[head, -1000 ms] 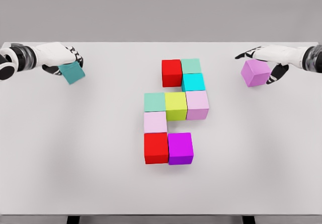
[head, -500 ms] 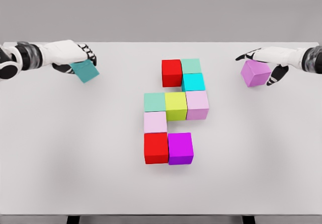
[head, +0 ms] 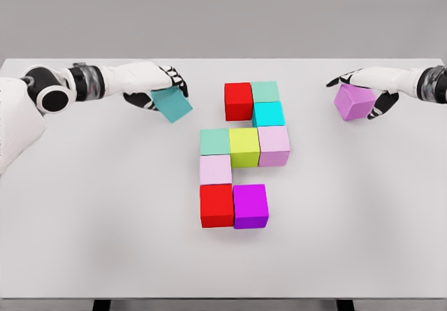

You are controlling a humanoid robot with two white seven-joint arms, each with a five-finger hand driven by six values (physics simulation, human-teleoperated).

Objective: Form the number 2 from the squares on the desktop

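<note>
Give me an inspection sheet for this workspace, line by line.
Surface: white table, bare around the blocks.
Job's things: nine cubes grouped mid-table, from the red cube at the top to the magenta cube at the bottom; the figure looks unfinished.
Teal cube: tilted, held by the left hand.
Violet cube: tilted, between the right hand's open fingers at the table's right.
Clutter: nothing seen.
Cables: nothing seen.
Surroundings: plain grey backdrop.
</note>
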